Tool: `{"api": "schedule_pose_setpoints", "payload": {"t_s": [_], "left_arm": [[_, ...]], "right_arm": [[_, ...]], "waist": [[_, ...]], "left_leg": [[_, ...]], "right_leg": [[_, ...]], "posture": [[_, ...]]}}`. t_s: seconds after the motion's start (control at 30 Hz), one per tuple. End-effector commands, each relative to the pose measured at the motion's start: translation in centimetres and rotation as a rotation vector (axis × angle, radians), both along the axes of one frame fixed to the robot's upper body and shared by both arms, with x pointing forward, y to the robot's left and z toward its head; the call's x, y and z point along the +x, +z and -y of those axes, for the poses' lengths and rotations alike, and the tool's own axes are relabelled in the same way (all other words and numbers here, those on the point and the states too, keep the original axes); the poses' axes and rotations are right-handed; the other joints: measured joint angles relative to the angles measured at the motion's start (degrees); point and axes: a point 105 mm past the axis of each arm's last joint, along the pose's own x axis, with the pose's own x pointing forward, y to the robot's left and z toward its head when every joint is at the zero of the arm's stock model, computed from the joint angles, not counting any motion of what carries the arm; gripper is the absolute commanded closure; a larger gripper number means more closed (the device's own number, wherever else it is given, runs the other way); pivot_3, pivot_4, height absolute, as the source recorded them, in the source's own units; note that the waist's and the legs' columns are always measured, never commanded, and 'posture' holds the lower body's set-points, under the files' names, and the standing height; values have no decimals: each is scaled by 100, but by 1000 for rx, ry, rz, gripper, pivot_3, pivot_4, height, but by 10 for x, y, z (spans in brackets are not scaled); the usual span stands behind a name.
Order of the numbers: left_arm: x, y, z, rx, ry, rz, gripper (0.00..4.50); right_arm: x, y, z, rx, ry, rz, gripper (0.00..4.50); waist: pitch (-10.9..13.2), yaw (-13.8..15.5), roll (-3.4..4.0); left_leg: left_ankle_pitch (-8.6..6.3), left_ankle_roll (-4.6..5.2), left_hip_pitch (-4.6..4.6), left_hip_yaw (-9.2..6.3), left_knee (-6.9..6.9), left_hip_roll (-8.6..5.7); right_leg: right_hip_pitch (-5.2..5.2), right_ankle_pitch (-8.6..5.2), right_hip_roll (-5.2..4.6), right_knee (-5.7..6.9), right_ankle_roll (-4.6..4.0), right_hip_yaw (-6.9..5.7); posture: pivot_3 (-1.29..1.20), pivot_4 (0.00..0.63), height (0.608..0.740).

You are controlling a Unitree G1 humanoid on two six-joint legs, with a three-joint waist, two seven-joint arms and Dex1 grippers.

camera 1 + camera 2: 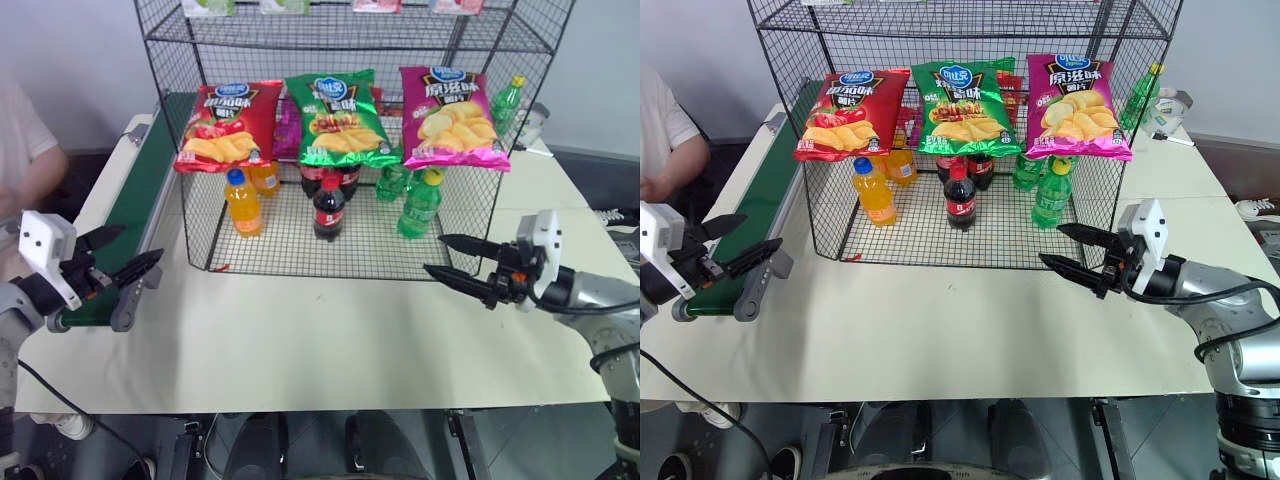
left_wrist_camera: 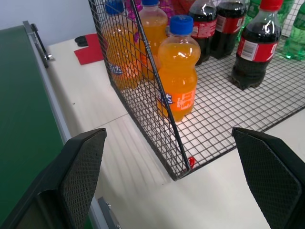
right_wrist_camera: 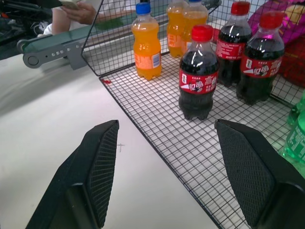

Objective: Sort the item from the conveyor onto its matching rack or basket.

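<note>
Green bag (image 1: pixel 338 118) already on rack (image 1: pixel 170 150) front, 12 o'clock, between red and magenta bags. Left hand (image 1: pixel 120 262) at 9, right hand (image 1: pixel 452 262) at 3: both open, empty. Belt (image 1: pixel 135 190) bare. Placing looks done; next likely wait for next item.

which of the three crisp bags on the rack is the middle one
The green crisp bag, hung on the rack front between the red crisp bag on the conveyor side and the magenta crisp bag on the far side.
</note>
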Motion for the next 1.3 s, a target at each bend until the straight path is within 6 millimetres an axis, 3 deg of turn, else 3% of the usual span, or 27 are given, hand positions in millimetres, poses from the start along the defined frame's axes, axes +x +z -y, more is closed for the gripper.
{"api": "schedule_pose_setpoints", "payload": {"t_s": [0.03, 0.27, 0.97, 1.3], "left_arm": [[5, 14, 3, 34, -9, 62, 0], [6, 5, 4, 51, 8, 35, 0], [16, 6, 9, 94, -3, 98, 0], [22, 2, 15, 85, -18, 97, 0]], "right_arm": [[0, 5, 1, -27, 10, 38, 1167], [0, 4, 1, -30, 15, 34, 1167], [0, -1, 12, -61, 16, 38, 1167], [-1, 8, -1, -74, 20, 57, 1167]], "waist": [[0, 1, 0], [0, -8, 0], [0, 5, 0], [-1, 6, -1]], "left_leg": [[0, 0, 0, 0, 0, 0], [0, 0, 0, 0, 4, 0], [0, 0, 0, 0, 9, 0], [0, 0, 0, 0, 12, 0]], "right_leg": [[0, 0, 0, 0, 0, 0], [0, 0, 1, 2, 0, 0], [1, 0, 3, 6, 1, -1], [1, 0, 3, 8, 1, -1]], "posture": [[0, 150, 739], [0, 150, 739], [0, 150, 739], [0, 150, 739]]}}
